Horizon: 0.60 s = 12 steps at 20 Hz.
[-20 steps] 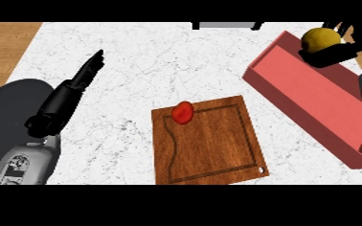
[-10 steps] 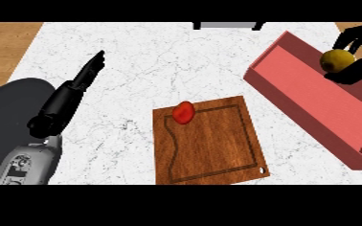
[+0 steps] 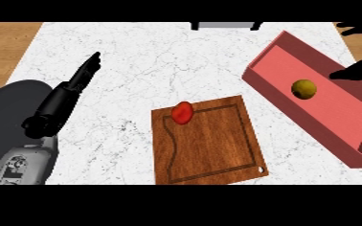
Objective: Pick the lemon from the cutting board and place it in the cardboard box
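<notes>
I am looking steeply down at the white marbled counter (image 3: 148, 72). The lemon (image 3: 304, 88) is lying inside the cardboard box (image 3: 283, 67), which shows here as a long pinkish-red tray running diagonally along the right side of the counter. The lemon is sitting on the box floor, between its two long walls, and nothing of mine is touching it.

My right hand (image 3: 346, 72) is showing only as dark shapes at the right edge, one above the box's far end and one just beside the lemon, apart from it. So little of it is in view that I cannot tell how its fingers are standing.

My left hand (image 3: 81, 76) is resting over the left part of the counter, fingers straight and held together, pointing up and away from me, holding nothing. Its grey forearm (image 3: 25, 165) is coming in from the lower left corner.

The wooden cutting board (image 3: 209, 146) is lying near the middle of the counter, well apart from my left hand and just left of the box. A small red item (image 3: 182, 112), perhaps a tomato, is sitting on the board's upper left corner.

A grey object (image 3: 225, 25) is showing at the far edge of the counter, too cut off to tell what it is.
</notes>
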### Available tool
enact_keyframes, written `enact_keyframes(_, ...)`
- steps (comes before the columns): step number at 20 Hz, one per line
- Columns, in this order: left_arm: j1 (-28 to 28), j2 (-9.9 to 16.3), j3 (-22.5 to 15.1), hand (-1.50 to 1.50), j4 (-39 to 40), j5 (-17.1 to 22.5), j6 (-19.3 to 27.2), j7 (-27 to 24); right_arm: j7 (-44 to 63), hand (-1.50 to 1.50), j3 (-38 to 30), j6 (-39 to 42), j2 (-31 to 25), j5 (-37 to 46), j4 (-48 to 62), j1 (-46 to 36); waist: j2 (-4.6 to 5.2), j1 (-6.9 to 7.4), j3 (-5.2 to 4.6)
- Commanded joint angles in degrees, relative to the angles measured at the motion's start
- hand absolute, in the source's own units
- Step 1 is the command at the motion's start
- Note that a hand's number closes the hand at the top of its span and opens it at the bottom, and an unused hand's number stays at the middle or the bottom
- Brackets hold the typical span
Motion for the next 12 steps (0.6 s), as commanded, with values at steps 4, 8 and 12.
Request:
enact_keyframes(4, -0.21, 0.89, 0.95, 0.0, -0.67, 0.85, -0.96, 0.47, 2.02, -1.5, -21.05, -3.23, 5.27, -20.11, 5.97, -4.37, -0.12, -0.25, 0.05)
enact_keyframes(8, 0.92, 0.28, 1.12, 0.0, 1.03, 0.03, -0.61, -2.94, 6.1, -1.5, -25.77, -4.69, 0.71, -23.35, 11.19, -7.35, 0.32, 0.54, -0.1)
enact_keyframes(12, -2.7, -0.23, 0.87, 0.0, 2.34, -0.58, -0.89, -1.18, -2.81, -1.5, -28.55, -5.07, -4.41, -24.55, 17.78, -2.86, 0.63, 0.54, -0.03)
